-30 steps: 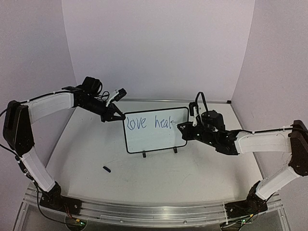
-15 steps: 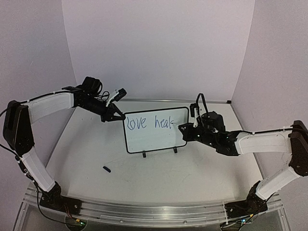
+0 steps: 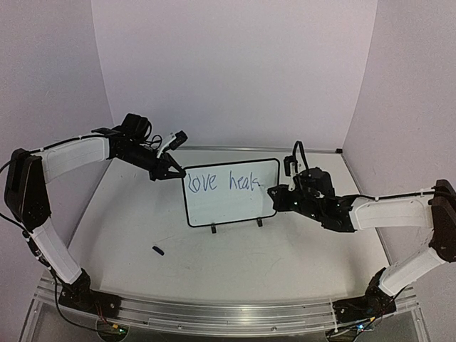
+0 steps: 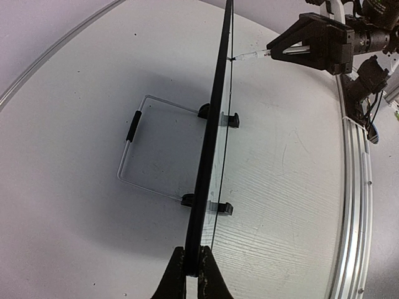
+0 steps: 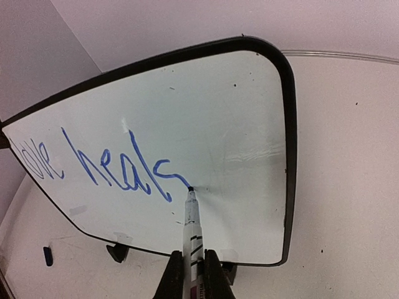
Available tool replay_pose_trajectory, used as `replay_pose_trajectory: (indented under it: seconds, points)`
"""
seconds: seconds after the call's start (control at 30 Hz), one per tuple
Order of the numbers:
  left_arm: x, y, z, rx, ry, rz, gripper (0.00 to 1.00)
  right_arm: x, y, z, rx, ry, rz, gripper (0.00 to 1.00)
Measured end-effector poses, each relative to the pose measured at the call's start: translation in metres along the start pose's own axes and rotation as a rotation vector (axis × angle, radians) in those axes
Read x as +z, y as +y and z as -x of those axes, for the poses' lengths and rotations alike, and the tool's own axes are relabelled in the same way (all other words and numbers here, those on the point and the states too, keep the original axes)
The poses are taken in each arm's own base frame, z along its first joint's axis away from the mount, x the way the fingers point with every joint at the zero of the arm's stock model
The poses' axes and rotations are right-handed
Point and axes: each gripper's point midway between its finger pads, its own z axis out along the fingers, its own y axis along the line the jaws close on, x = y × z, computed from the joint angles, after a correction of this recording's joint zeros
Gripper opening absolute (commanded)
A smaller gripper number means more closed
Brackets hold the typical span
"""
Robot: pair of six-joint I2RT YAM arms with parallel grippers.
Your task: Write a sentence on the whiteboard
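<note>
Our left gripper, jaws shut tight on the black frame, steadies the whiteboard by its left edge. The board stands upright on its two feet toward the far middle of the table. Our right gripper is clamped on a marker, whose tip touches the board at the tail of "heals" in the sentence. The danger, as we judge it, is pressure. Too firm a push from the near side could rock the board back or skid it, breaking the blue stroke, and a marker slipping in the jaws could smear the fresh letters.
</note>
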Motion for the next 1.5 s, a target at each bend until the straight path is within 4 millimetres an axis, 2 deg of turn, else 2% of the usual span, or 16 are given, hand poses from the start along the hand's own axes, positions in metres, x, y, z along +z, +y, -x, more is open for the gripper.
replay_pose_trajectory:
  seconds: [0.4,0.63,0.73,0.93,1.0,1.17,1.3,1.5]
  points:
    - [0.000,0.000,0.000,0.000,0.000,0.000,0.00,0.003,0.002,-0.005,-0.004,0.018,0.012,0.00]
    - [0.000,0.000,0.000,0.002,0.000,0.000,0.00,0.002,0.010,-0.001,-0.003,0.014,0.053,0.00]
    - [-0.001,-0.001,0.001,0.007,-0.002,0.001,0.00,-0.006,0.020,0.007,0.000,-0.003,0.105,0.00]
    - [-0.002,-0.002,0.000,0.007,0.002,-0.001,0.00,-0.037,0.046,0.035,-0.005,-0.078,0.246,0.00]
    - [-0.002,-0.002,0.000,0.006,0.002,-0.001,0.00,-0.040,0.052,0.036,-0.008,-0.080,0.273,0.00]
    - [-0.002,-0.002,0.000,0.006,0.002,-0.001,0.00,-0.032,0.065,0.014,-0.036,-0.023,0.297,0.00]
    - [-0.002,-0.002,0.000,0.006,0.002,-0.001,0.00,-0.018,0.095,-0.012,-0.087,0.044,0.335,0.00]
    - [-0.002,-0.002,0.000,0.006,0.002,-0.002,0.00,0.010,0.137,-0.038,-0.139,0.094,0.380,0.00]
